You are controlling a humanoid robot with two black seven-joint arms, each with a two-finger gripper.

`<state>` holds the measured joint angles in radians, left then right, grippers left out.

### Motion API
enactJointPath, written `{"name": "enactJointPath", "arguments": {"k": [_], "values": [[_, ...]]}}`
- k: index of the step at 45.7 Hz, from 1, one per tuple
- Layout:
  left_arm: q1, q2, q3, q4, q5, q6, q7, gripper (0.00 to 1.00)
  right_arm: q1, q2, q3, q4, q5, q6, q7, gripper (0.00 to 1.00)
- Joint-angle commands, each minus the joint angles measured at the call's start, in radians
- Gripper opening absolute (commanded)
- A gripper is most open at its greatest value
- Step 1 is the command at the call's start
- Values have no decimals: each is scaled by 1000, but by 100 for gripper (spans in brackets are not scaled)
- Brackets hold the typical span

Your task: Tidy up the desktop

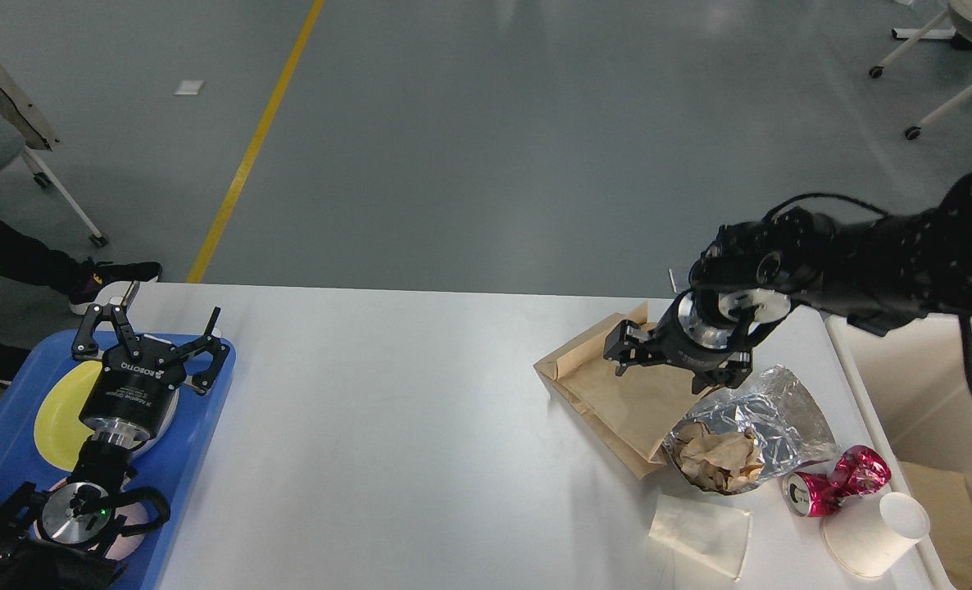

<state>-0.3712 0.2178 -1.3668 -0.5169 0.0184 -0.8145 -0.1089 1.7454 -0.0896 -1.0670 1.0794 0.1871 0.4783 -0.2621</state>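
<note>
over on the right side of the desktop, the right gripper hovers with fingers spread, empty, above the brown paper bag. foil bag, crushed pink can, 1 paper cup and a flat pale piece lie close by. trash pickup looks underway; next, rise away empty. left gripper waits splayed over the blue tray.

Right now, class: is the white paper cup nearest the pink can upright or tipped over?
Tipped over. The white paper cup lies on its side on the desktop, beside the crushed pink can.
</note>
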Motion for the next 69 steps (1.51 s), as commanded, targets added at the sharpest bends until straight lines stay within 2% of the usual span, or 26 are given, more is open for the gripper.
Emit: {"name": "enactJointPath", "arguments": {"k": [1, 6, 7, 12, 17, 31, 39, 41, 46, 48, 53, 58, 63, 69], "values": [[0, 0, 0, 0, 0, 0, 0, 97, 244, -7, -82, 89, 0, 143, 0, 100], [0, 0, 0, 0, 0, 0, 0, 97, 425, -7, -111, 148, 0, 301, 0, 100], [0, 0, 0, 0, 0, 0, 0, 97, 495, -7, -114, 174, 0, 360, 0, 100], [0, 0, 0, 0, 0, 0, 0, 97, 629, -10, -96, 234, 0, 456, 0, 100], [0, 0, 0, 0, 0, 0, 0, 97, 706, -30, -77, 277, 2, 473, 0, 100], [0, 0, 0, 0, 0, 0, 0, 97, 741, -44, -34, 315, 0, 465, 0, 100], [0, 0, 0, 0, 0, 0, 0, 97, 701, -38, -10, 315, -9, 387, 0, 98], [0, 0, 0, 0, 0, 0, 0, 97, 642, -33, 5, 315, -11, 332, 1, 91], [0, 0, 0, 0, 0, 0, 0, 97, 462, -33, 76, 309, -40, 148, 3, 94], [0, 0, 0, 0, 0, 0, 0, 97, 413, -25, 94, 313, -104, 103, 1, 94], [0, 0, 0, 0, 0, 0, 0, 97, 303, 28, 122, 304, -386, 66, 1, 93], [0, 0, 0, 0, 0, 0, 0, 97, 129, 67, 127, 251, -593, -64, 1, 93], [0, 0, 0, 0, 0, 0, 0, 97, -1, 102, 122, 185, -673, -158, 1, 93], [0, 0, 0, 0, 0, 0, 0, 97, -104, 165, 124, 134, -741, -176, -3, 89]]}}
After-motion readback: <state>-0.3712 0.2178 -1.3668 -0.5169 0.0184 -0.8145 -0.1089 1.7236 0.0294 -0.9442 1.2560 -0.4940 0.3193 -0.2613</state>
